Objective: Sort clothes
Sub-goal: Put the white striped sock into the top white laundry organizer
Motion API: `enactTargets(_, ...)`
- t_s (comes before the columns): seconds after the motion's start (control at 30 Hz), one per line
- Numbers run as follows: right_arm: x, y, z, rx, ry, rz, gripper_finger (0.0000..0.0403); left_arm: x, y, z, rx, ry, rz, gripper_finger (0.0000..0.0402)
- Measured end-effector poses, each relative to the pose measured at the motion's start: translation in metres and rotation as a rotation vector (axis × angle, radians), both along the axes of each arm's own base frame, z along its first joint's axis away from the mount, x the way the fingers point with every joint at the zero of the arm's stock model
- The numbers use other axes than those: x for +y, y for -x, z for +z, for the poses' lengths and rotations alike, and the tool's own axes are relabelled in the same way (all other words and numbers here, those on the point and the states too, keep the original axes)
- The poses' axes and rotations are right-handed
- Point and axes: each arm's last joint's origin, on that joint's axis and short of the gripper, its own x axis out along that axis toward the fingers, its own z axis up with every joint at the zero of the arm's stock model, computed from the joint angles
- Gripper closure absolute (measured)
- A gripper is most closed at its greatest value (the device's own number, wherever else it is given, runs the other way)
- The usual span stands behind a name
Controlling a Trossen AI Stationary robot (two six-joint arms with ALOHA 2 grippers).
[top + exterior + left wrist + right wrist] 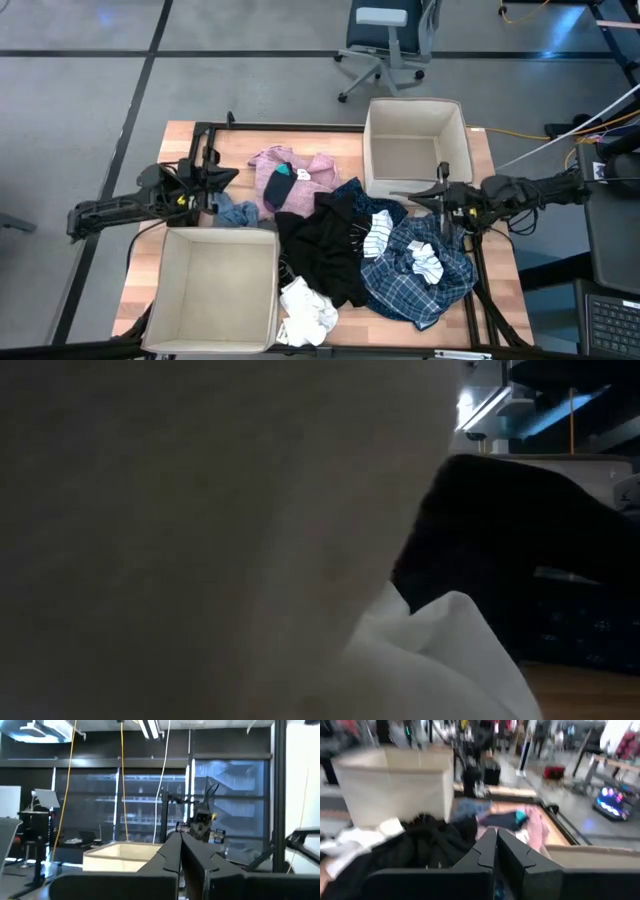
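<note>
wooden table (495, 200) on a grey floor, with an office chair (385, 35) beyond the far edge and a keyboard (612, 325) off to the right side. two beige fabric bins on top: near bin (215, 290) just in front of the left gripper (228, 178), far bin (415, 145) just beside the right gripper (418, 197). between the two grippers, a loose heap of clothes. nearest the left gripper, a small blue denim item (235, 212) and a pink patterned top (290, 178) carrying a dark sock with a teal toe (282, 170). toward the middle, crumpled black pieces (320, 245). directly under the right gripper, a blue-white plaid shirt (415, 270) with striped socks (377, 235) on it. well away from both, at the table's front edge against the near bin, a bunched white cloth (305, 310). left gripper raised above the table, fingers (167, 857) pressed together, holding nothing. right gripper hovering over the heap, fingers (487, 850) likewise closed and empty. low view mostly blocked by the near bin's wall.
</note>
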Motion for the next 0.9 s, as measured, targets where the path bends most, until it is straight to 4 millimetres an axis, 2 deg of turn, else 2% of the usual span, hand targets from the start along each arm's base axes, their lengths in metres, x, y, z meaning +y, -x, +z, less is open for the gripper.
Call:
enactTargets(0.1,0.002,-0.010,0.015,0.115,0.024,-0.002,0.0384,0.003,-0.010,0.006,0.057,0.018,0.006,0.0400)
enactTargets(0.27,0.007,-0.027,0.031,0.208,-0.054,-0.021,0.0384,0.007,-0.026,0.008,0.146,0.054,0.003,0.0400)
enactTargets(0.47,0.014,-0.049,0.028,0.289,-0.046,0.008,0.0369,0.010,-0.039,0.008,0.209,0.085,-0.001,0.0400)
enactTargets(0.63,0.021,-0.068,0.008,0.442,-0.081,0.050,0.0286,0.011,-0.043,0.012,0.215,0.088,-0.001,0.0400)
enactTargets(0.8,0.030,-0.089,-0.022,0.658,-0.089,0.118,0.0184,0.012,-0.043,0.014,0.211,0.089,-0.002,0.0400)
enactTargets(0.9,0.035,-0.102,-0.039,0.758,-0.080,0.166,0.0141,0.012,-0.043,0.014,0.210,0.088,-0.002,0.0400)
